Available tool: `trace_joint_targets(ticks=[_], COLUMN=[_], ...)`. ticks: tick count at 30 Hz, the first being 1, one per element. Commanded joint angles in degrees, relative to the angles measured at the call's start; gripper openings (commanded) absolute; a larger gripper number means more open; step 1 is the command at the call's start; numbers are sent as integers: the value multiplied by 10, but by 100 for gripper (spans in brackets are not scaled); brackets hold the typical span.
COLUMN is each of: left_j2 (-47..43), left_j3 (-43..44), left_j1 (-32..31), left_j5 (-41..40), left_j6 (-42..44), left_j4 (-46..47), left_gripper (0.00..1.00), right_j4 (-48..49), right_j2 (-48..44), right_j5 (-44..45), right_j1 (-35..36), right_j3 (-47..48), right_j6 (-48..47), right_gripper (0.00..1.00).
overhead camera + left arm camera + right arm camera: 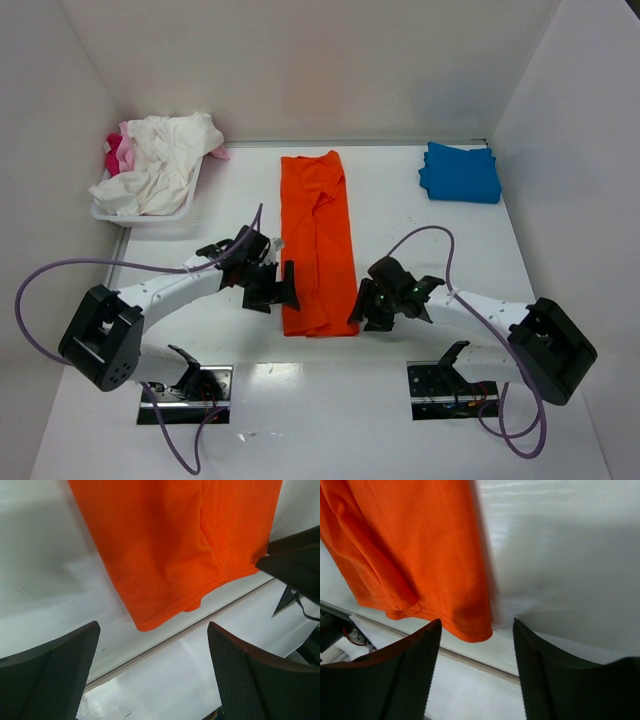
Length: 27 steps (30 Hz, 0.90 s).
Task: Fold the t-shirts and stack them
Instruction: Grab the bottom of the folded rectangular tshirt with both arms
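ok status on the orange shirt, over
Empty: left gripper, open, and right gripper, closing, flanking the near hem. Lying flat: orange t-shirt, folded to a long strip. Nothing blocking the hem.

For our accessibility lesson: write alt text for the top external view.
An orange t-shirt, folded into a long strip, lies mid-table between the open left end effector and right end effector. A folded blue t-shirt sits far right; a white shirt and pink shirt fill a tray far left.

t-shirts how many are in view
4: an orange t-shirt mid-table, a folded blue t-shirt far right, a white t-shirt and a pink t-shirt heaped in the tray; more may be hidden there.
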Motion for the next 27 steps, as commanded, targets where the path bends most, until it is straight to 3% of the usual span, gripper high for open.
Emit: trace_joint_targets(ticks=[1, 10, 19, 27], left_j2=[2, 31, 64, 84], left_j3=[-4, -9, -16, -11], left_j1=[-21, -53, -53, -53], left_j5=[12, 12, 13, 10], left_j6=[-16, -32, -27, -21], left_j4=[5, -2, 25, 26], left_gripper=[95, 93, 89, 68], right_j4=[23, 41, 43, 37], right_j2=[16, 41, 44, 31], right_j5=[21, 9, 9, 15], right_j1=[5, 5, 5, 5], right_j3=[15, 15, 15, 20], right_j6=[-18, -30, -38, -32], right_gripper=[56, 19, 5, 0])
